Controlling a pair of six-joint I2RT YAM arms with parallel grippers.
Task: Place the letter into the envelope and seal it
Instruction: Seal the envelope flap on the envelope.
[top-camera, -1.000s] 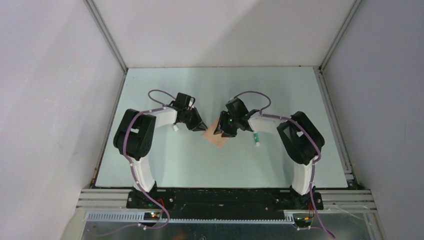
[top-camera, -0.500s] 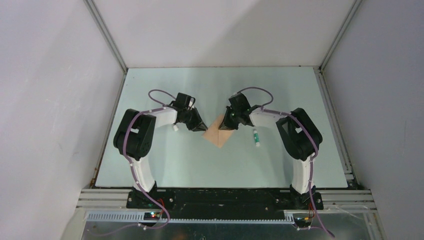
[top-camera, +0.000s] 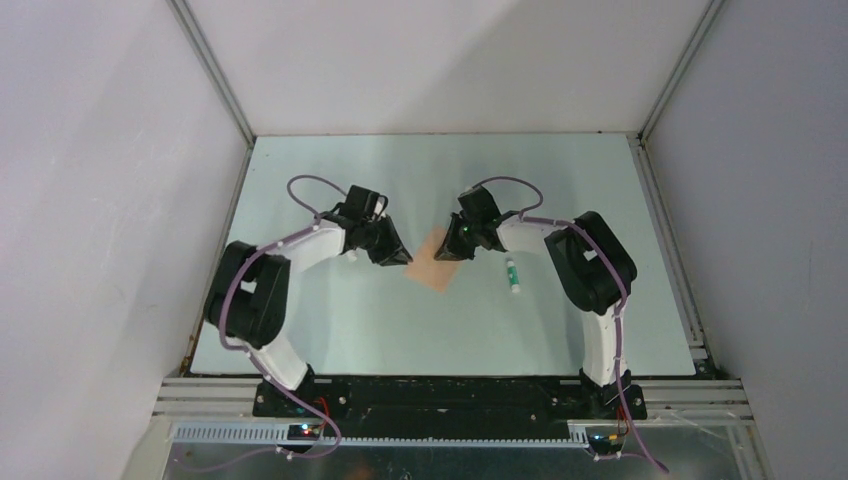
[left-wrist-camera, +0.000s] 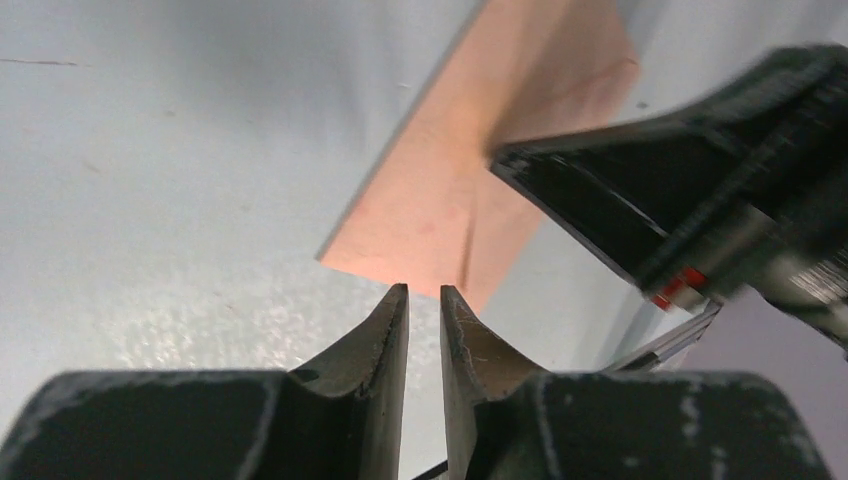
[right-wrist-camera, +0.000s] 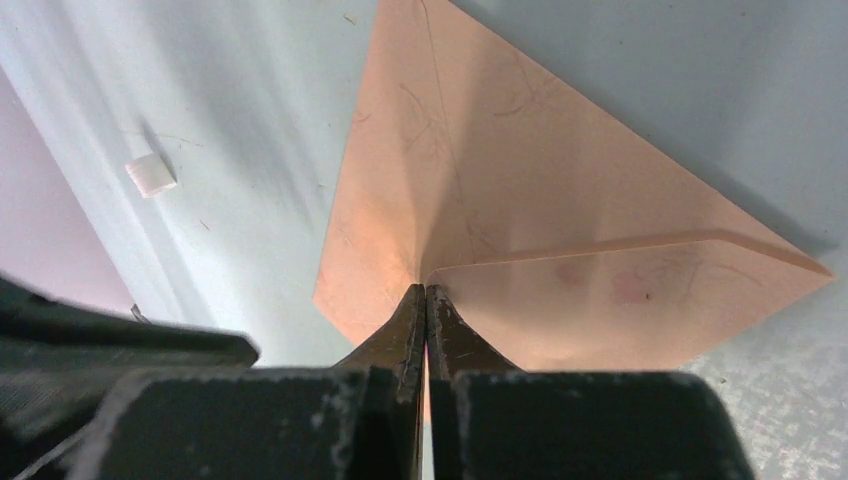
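Top view. Shows the envelope (top-camera: 433, 264) flat near the middle of the table (top-camera: 400, 330), turned cornerwise between the two arms. Puts the left gripper (top-camera: 402, 258) at its left corner and the right gripper (top-camera: 444, 253) near its middle, the right one low. Shows a small white-and-green stick (top-camera: 513, 274), probably glue, lying just right of the envelope, untouched. Gives no sight of the letter as a separate sheet; already inside or not, cannot say.

Left wrist view. Shows the fingers (left-wrist-camera: 385, 320) a narrow slit apart, nothing visible between them, tips right at the envelope's near edge; touching or just short, not to be told.

Right wrist view. Shows the jaws pressed fully together, tips at the meeting of the envelope's seams. Shows a folded-over panel, taken for the flap (right-wrist-camera: 620, 300), lying over the body with its fold slightly raised. A pinch on a paper edge or a mere push: not to be told.

Judged step: closing the flap. Next move calls for pressing along the fold to flatten it without dragging the paper, left tips down as anchor; perhaps glue first.
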